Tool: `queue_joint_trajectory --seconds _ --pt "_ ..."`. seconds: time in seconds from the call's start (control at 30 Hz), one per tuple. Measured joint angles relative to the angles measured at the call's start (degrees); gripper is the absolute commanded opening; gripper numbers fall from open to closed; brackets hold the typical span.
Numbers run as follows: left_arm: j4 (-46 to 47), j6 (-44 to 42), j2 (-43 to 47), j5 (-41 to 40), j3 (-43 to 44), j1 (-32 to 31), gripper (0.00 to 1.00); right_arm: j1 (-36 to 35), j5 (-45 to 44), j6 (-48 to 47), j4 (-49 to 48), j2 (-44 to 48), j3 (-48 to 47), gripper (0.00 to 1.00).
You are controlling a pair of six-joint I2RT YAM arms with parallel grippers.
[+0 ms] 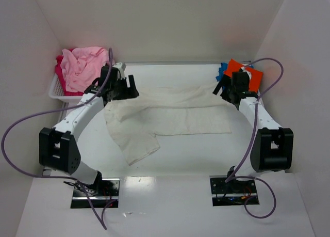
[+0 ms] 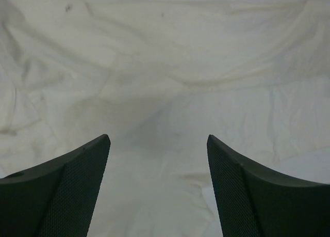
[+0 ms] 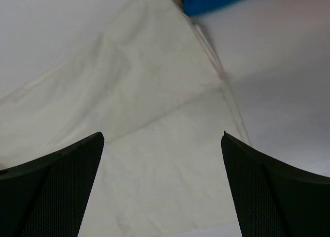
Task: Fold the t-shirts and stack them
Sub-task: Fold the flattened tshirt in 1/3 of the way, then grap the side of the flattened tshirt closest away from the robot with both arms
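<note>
Though wrists show cream t-shirt (image 2: 165,66), overhead adds basket (image 1: 55,94)

Both left arm (image 1: 77,114) and right arm (image 1: 256,115): white links, black joint housings, purple cables (image 1: 20,121); fingers (image 2: 67,195) black, seemingly mesh-textured.

The white table (image 1: 180,155) holds a cream-white t-shirt (image 1: 175,115), a basket (image 1: 55,92) and a blue t-shirt (image 1: 222,69).

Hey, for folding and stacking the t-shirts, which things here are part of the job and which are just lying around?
Part of the job: cream shirt, spread on the table; pink shirt and red shirt, in the basket; orange shirt and blue shirt, far right.
Just lying about: the basket itself; purple cables.
</note>
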State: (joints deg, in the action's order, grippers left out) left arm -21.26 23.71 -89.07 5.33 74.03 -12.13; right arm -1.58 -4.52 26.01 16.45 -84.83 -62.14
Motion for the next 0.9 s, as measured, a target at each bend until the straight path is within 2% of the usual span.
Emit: queue_joint_trajectory --seconds 0.17,0.37,0.53,0.7,0.9 --pt "-5.08 4.48 13.26 -0.46 -13.19 0.06 0.84 1.96 -2.14 2.80 3.79 1.27 4.64 1.00" --pt "-11.16 9.34 21.74 0.73 -19.76 0.05 0.82 4.56 -2.44 4.45 4.84 4.52 6.28 1.00" --pt "-15.70 13.46 24.71 2.47 -23.05 -1.21 0.82 5.49 -2.66 4.98 6.63 4.29 6.37 1.00" --pt "-20.57 16.03 23.74 4.60 -23.22 -2.21 0.84 5.49 -3.36 5.49 9.31 4.15 7.22 1.00" --pt "-22.28 21.94 25.69 2.60 -26.63 -2.35 0.86 5.49 -2.29 6.79 10.67 3.02 10.77 1.00"
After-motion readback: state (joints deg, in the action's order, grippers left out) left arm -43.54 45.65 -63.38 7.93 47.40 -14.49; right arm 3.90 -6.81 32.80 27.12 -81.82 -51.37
